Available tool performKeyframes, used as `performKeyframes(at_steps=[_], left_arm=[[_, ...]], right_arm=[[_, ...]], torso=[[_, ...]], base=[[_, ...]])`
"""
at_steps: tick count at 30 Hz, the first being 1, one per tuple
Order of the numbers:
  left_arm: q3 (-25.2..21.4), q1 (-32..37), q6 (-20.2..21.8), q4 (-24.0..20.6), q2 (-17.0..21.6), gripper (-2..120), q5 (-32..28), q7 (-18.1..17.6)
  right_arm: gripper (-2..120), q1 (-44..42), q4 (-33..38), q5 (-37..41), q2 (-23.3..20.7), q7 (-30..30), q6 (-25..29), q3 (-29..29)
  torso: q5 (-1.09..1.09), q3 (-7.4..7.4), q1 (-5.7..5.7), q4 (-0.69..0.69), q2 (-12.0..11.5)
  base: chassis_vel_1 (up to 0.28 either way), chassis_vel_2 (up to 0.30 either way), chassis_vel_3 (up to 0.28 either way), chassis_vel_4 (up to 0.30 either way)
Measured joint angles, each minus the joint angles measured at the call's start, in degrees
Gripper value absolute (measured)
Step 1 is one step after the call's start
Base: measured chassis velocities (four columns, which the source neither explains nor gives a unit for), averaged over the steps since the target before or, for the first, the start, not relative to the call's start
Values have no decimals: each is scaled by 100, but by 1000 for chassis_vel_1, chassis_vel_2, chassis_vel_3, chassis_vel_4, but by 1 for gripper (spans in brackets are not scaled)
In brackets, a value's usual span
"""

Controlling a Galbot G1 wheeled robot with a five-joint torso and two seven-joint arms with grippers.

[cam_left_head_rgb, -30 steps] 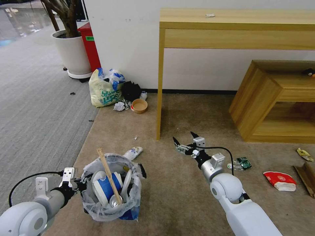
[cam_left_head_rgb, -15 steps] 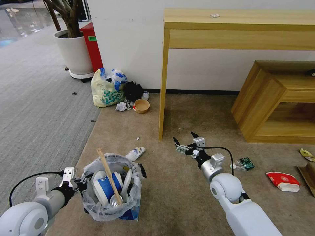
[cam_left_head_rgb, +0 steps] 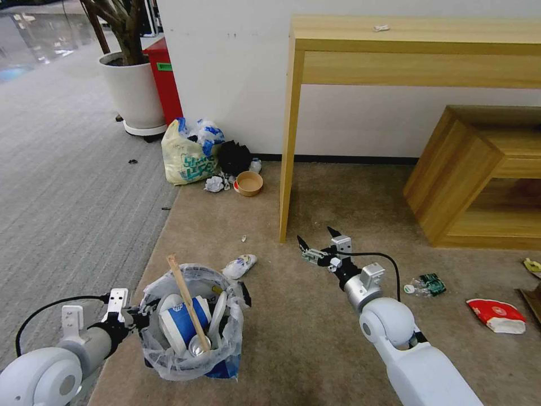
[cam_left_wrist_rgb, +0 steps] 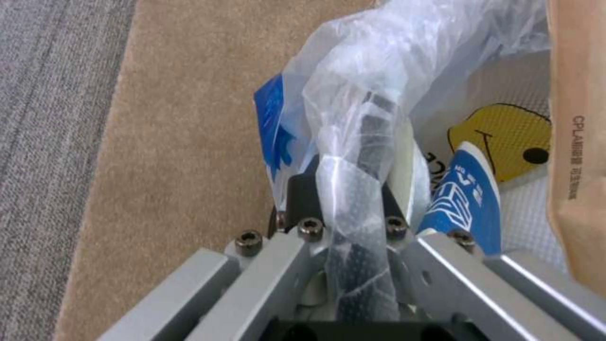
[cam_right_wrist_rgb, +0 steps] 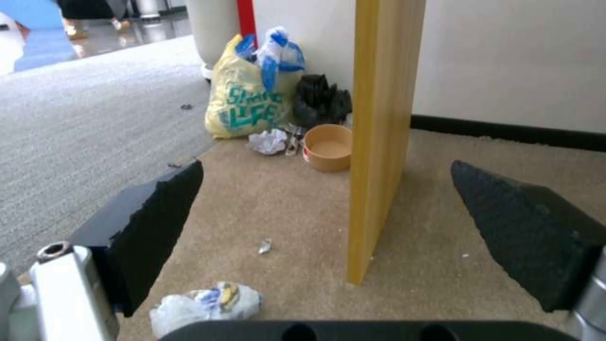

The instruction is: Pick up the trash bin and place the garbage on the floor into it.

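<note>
The trash bin (cam_left_head_rgb: pixel 191 330), with a crinkly plastic liner, hangs just above the floor (cam_left_head_rgb: pixel 293 332) at the lower left. My left gripper (cam_left_head_rgb: pixel 137 316) is shut on its rim; the left wrist view has the fingers (cam_left_wrist_rgb: pixel 303 194) clamping rim and liner (cam_left_wrist_rgb: pixel 378 76). Inside lie a blue-white paper cup (cam_left_head_rgb: pixel 179 324), a brown paper cutlery sleeve and a can (cam_left_head_rgb: pixel 198 345). My right gripper (cam_left_head_rgb: pixel 318 241) hovers open and empty above the carpet. Garbage on the floor: a crumpled white wrapper (cam_left_head_rgb: pixel 239 265), a green packet (cam_left_head_rgb: pixel 431 283) and a red-white pack (cam_left_head_rgb: pixel 499 316).
A wooden table leg (cam_left_head_rgb: pixel 287 169) stands just beyond the right gripper, with a low wooden shelf (cam_left_head_rgb: pixel 451 180) to its right. By the wall sit a yellowish shopping bag (cam_left_head_rgb: pixel 189 152), a brown bowl (cam_left_head_rgb: pixel 249 183) and crumpled paper (cam_left_head_rgb: pixel 214 183). Grey ribbed carpet (cam_left_head_rgb: pixel 67 186) lies left.
The whole head view has shifted, with table, shelf and floor litter sliding right in the picture, so the camera moved. Both arms keep their pose and the bin stays held.
</note>
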Motion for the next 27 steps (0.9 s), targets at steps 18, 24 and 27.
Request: performKeyframes(at_steps=[18,24,27], left_arm=[[-7,4,0,-21,3,0,-4,6],[-8,3,0,-11,17,0,-4,7],[-8,0,0,0,17,0,-4,8]], right_arm=[[100,24,-27,-27,49,19,0,-71],[100,33,-51,-32,70,22,0,-79],[100,31,-52,-35,72,22,0,-79]], torso=[[0,0,-1,0,0],[0,0,-1,0,0],[-2,0,-1,0,0]], base=[[1,85,-4,-88],[4,104,-20,-100],[9,97,-4,-96]])
